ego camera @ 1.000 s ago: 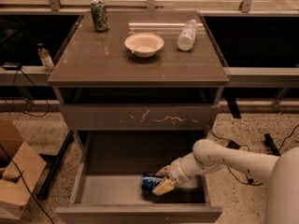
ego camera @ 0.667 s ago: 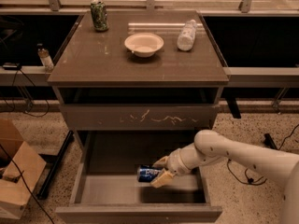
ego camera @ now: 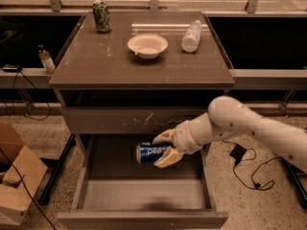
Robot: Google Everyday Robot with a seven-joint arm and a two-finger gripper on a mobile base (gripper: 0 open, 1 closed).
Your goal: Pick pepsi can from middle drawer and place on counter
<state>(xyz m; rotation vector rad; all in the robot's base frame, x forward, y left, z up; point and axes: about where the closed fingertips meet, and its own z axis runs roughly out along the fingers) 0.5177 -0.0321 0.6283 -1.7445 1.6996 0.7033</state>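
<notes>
The pepsi can [ego camera: 148, 153] is blue with white lettering and lies on its side in the air, held above the open middle drawer [ego camera: 144, 195]. My gripper [ego camera: 164, 149] is shut on the can's right end, with one pale finger above and one below. The white arm reaches in from the right. The can hangs just below the scratched drawer front [ego camera: 139, 120] and well under the counter [ego camera: 115, 61]. The drawer floor below shows a dark shadow near its front.
On the counter stand a green patterned can [ego camera: 101, 16] at the back left, a white bowl [ego camera: 147, 45] in the middle and a clear plastic bottle [ego camera: 191, 36] lying at the back right. A cardboard box [ego camera: 14, 176] sits on the floor at left; cables lie at right.
The gripper has lifted the pepsi can off the drawer floor and carried it up and slightly left, to just below the scratched drawer front.
</notes>
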